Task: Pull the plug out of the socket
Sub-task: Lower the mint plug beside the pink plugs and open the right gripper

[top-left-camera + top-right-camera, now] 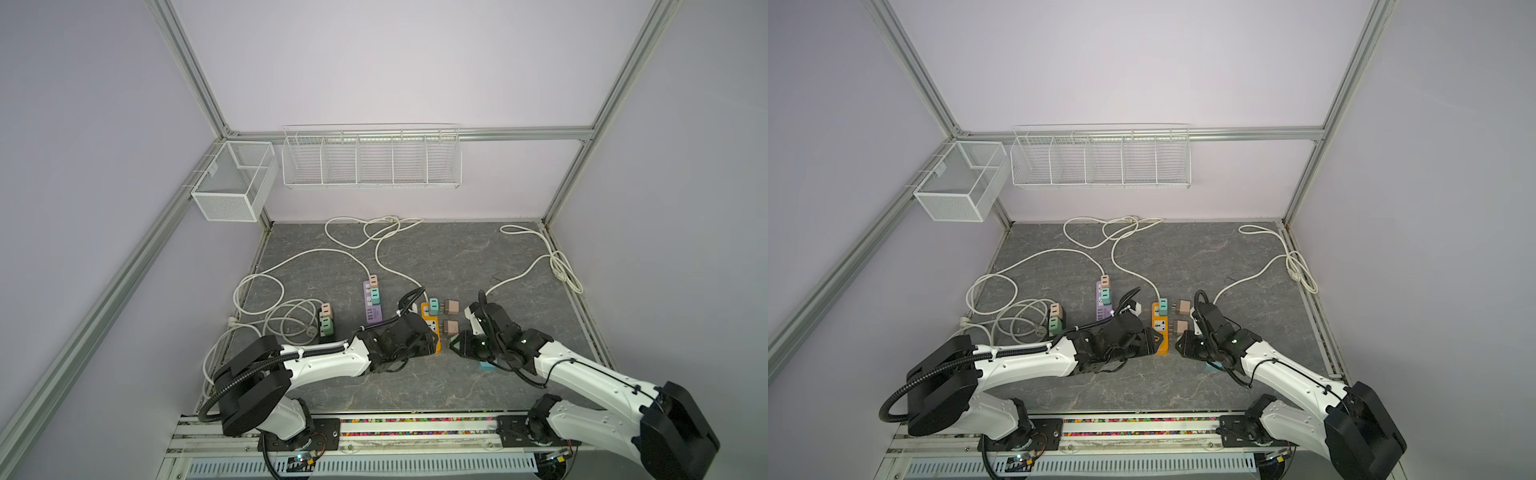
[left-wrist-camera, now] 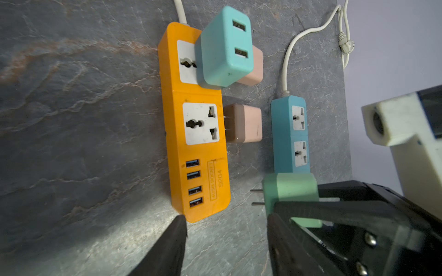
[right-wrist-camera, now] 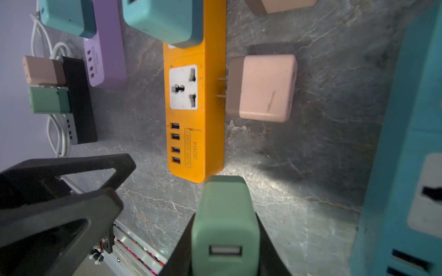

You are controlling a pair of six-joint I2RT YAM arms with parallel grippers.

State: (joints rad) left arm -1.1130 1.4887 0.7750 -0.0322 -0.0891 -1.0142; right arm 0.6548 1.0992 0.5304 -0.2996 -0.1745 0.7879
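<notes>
The orange socket strip lies mid-table with a teal plug seated in its far socket; the near socket is empty. My right gripper is shut on a green plug, which hangs just past the strip's USB end with its two prongs bare. In the left wrist view my left gripper stands open at that same end. One of its fingertips is beside the strip's corner, and nothing is between the jaws.
Two pink plugs lie loose right of the orange strip. A blue strip lies under my right arm. A purple strip and a black strip with plugs sit to the left. White cables loop over the far and left table.
</notes>
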